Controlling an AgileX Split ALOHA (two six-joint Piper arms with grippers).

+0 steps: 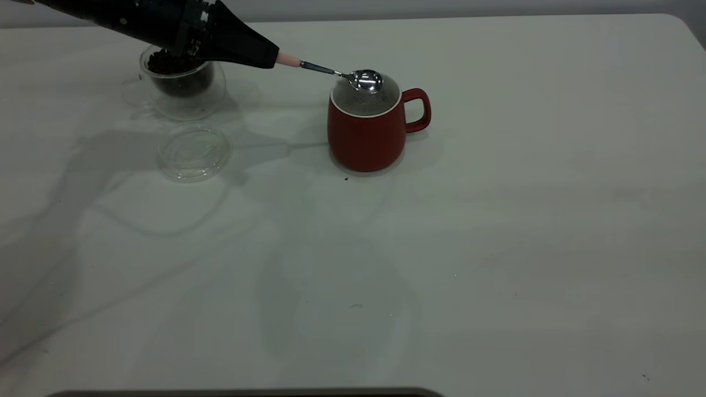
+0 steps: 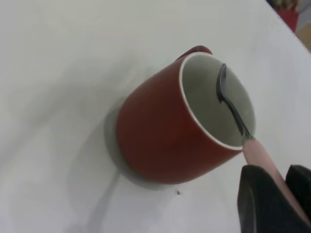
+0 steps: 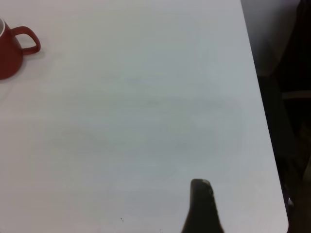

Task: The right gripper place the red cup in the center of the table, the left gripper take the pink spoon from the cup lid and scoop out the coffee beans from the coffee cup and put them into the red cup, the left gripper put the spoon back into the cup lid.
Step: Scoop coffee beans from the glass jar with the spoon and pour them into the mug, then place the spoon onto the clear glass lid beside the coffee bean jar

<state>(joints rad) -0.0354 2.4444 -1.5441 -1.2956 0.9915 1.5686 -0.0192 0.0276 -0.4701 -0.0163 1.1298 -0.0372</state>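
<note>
while the rounded dark red ceramic mug [image 1: 367, 129] already stands mid-table, the left gripper [image 1: 265, 55] clamps the pink-handled metal teaspoon [image 1: 336, 73] over its mouth, bowl looking emptied; returning it to the flat clear glass lid [image 1: 193, 151] remains. the right gripper is wide open.

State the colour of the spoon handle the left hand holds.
Pale pink on the pink spoon, clearest in the left wrist view; the left hand grips it.

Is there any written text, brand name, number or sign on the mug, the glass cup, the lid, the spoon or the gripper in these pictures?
No readable text in any view.
Rounded dark red ceramic mug: plain, no print.
Clear glass coffee cup, round clear glass lid: no marks.
Pink-handled metal spoon: no engraving visible.
Black left gripper, shut on the spoon: no label visible.
White table: only tiny dark specks.
</note>
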